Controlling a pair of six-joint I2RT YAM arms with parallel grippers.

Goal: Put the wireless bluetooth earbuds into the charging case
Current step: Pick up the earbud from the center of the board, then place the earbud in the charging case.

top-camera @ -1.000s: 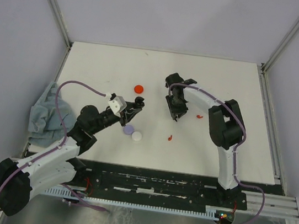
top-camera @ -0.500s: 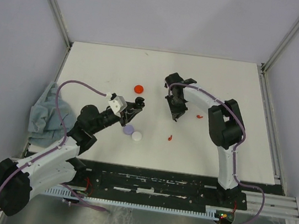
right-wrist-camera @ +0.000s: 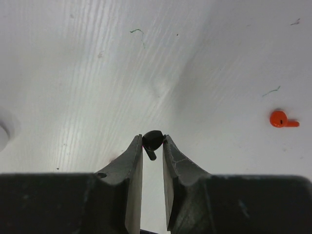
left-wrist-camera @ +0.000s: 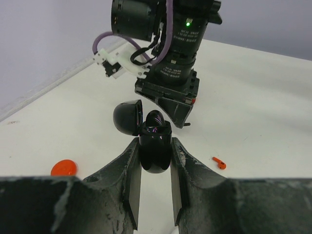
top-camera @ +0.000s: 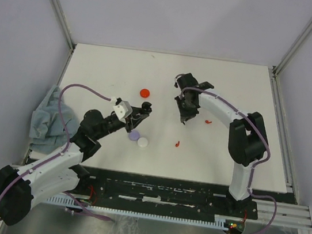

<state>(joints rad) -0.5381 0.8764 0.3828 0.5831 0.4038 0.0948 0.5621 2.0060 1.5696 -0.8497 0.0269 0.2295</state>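
Change: the right arm's elbow has swung right; the right tool (right-wrist-camera: 152, 144) has narrowed onto a black earbud (right-wrist-camera: 152, 138).
Left tool (left-wrist-camera: 154, 145): unmoved, clamped on the black charging case (left-wrist-camera: 155, 158), left of centre.
Case: lid (left-wrist-camera: 127, 117) open; well dark and glossy, contents cannot tell.
Desk (top-camera: 252, 95): red earbud (top-camera: 208, 122) just right of the right tool; second red earbud (top-camera: 177, 144) nearer.

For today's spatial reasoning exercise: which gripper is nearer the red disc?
Left. The left gripper, holding the black case, sits just on the near side of the red disc; the right gripper is farther off to its right.
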